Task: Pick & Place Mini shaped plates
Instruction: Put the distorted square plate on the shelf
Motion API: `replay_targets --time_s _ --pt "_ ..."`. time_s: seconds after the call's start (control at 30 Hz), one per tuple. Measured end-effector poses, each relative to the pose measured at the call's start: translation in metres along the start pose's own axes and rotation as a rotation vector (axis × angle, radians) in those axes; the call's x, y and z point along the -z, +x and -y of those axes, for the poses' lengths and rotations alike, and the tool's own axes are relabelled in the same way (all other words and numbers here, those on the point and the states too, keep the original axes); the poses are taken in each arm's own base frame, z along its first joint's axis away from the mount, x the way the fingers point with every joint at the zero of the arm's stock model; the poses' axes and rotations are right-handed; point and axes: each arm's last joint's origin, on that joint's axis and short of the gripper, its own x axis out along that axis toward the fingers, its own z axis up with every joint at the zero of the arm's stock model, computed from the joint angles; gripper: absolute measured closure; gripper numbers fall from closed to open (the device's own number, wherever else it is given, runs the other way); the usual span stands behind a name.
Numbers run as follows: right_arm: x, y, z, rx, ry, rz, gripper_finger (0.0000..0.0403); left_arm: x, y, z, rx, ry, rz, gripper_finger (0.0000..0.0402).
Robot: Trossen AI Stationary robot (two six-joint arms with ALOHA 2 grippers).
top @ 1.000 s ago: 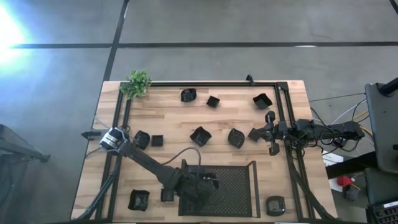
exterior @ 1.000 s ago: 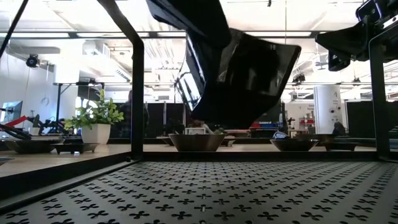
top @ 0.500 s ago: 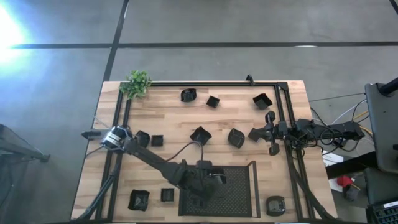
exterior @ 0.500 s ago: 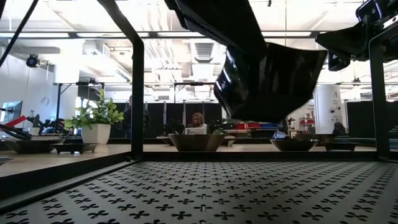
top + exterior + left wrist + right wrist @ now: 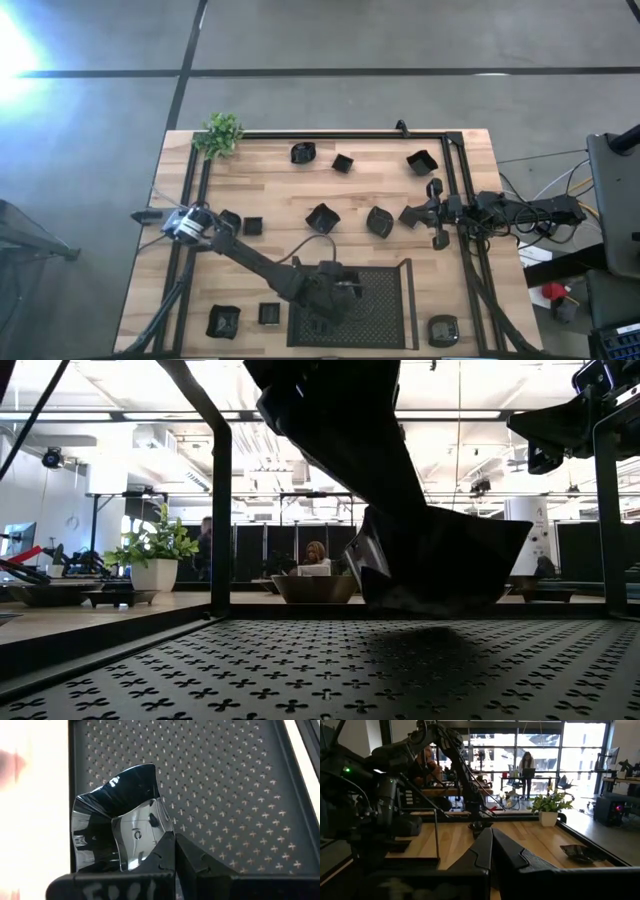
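Note:
My left gripper (image 5: 338, 290) is over the black mesh tray (image 5: 385, 310), shut on a glossy black mini plate (image 5: 117, 832). In the low view that plate (image 5: 445, 565) hangs tilted just above the mesh (image 5: 300, 670); whether its lowest edge touches, I cannot tell. Several more mini plates lie flat on the wooden table: (image 5: 303, 153), (image 5: 343, 162), (image 5: 422, 161), (image 5: 322, 217), (image 5: 379, 221), (image 5: 229, 222), (image 5: 222, 320), (image 5: 442, 328). My right gripper (image 5: 412, 214) waits shut near the right edge; its fingers (image 5: 492, 845) meet and hold nothing. My left gripper pinches the mini plate by its rim (image 5: 161, 842) between the two fingers (image 5: 187, 862). The fingers come from above, slanting down. The plate sits tilted, its hollow side turned toward the wrist camera, low over the middle of the tray's far part.
A small green plant (image 5: 221, 133) stands at the far left corner. A black frame rail (image 5: 340, 134) runs along the far edge and down both sides. The tray has a raised wall (image 5: 407, 300) on its right. Bare mesh lies to the right of the held plate. People sit in the room beyond.
My left gripper has moved toward the table's right and down over the tray, carrying the plate along. The plate, high above the mesh a second ago, now hangs just over it and casts a shadow there. The right arm has kept still.

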Motion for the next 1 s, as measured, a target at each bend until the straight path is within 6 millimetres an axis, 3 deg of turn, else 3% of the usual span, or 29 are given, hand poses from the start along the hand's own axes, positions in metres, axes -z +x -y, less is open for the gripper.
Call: replay_targets --time_s 1.0 --pt "0.0001 0.0 0.0 0.0 0.0 -0.001 0.0394 0.0073 0.0049 0.0 0.017 -0.012 -0.018 0.0401"
